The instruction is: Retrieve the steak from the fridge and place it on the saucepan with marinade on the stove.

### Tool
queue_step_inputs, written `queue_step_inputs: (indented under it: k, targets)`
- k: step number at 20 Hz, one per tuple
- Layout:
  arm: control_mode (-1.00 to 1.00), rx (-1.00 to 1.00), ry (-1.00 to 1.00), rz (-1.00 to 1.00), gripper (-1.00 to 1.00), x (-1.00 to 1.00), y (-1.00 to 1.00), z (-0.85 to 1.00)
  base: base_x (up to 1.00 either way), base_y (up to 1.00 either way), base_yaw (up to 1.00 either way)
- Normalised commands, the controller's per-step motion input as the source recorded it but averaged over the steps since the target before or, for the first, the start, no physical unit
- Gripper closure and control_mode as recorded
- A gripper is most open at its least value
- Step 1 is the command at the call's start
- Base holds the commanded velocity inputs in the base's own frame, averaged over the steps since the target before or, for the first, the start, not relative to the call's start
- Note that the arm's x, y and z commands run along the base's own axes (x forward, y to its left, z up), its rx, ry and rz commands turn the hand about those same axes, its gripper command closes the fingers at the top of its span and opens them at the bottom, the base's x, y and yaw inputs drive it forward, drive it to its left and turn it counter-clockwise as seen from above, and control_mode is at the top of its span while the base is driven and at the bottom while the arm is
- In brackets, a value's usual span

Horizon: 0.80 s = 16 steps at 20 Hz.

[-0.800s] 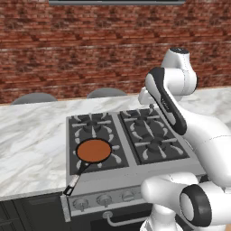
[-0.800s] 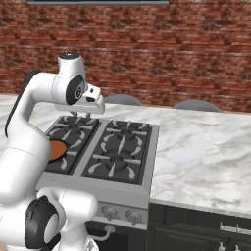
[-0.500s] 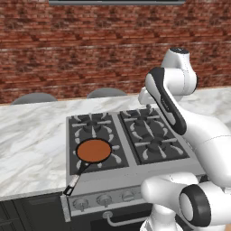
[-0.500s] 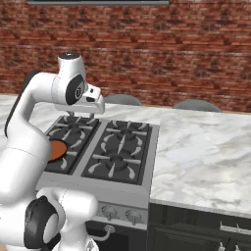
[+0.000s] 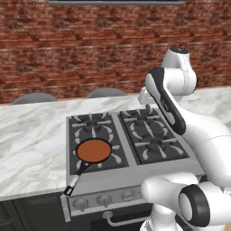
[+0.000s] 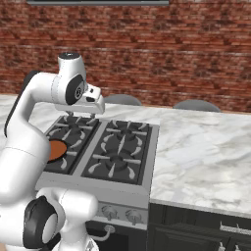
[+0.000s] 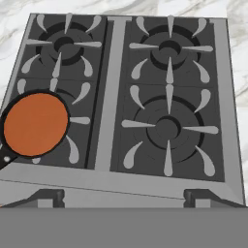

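Observation:
The stove [image 5: 118, 135] is set into a marble counter, with light grey grates over its burners. On its front left burner sits the saucepan [image 5: 92, 151], its thin handle [image 5: 74, 178] reaching past the stove's front edge. The orange-brown marinade [image 7: 35, 124] lies smooth across the whole pan. My gripper [image 7: 127, 196] hangs open over the middle of the stove [image 7: 109, 97] with nothing between its fingertips [image 7: 46, 196]. From the right base view the gripper [image 6: 83, 114] is above the back left burner, and my arm partly covers the saucepan [image 6: 56, 149]. The steak and the fridge are out of view.
White marble counter [image 5: 31, 140] runs on both sides of the stove, wider on the right [image 6: 206, 157]. A brick wall [image 5: 90, 49] stands behind, with two grey chair backs [image 5: 106, 93] past the counter. Round knobs [image 5: 103, 198] line the stove's front above dark cabinet fronts [image 6: 196, 230].

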Motion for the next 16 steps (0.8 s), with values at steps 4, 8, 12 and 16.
queue_step_inputs:
  k: [4, 8, 12, 16]
  targets:
    - [1.0, 0.0, 0.0, 0.0, -1.0, 0.0, 0.0, 0.0, 0.0, 0.0, 0.0]
    - [1.0, 0.0, 0.0, 0.0, -1.0, 0.0, 0.0, 0.0, 0.0, 0.0, 0.0]
    - [1.0, 0.0, 0.0, 0.0, -1.0, 0.0, 0.0, 0.0, -0.02, 0.0, 0.0]
    - [1.0, 0.0, 0.0, 0.0, -1.0, 0.0, 0.0, 0.0, -0.53, -0.03, -0.13]
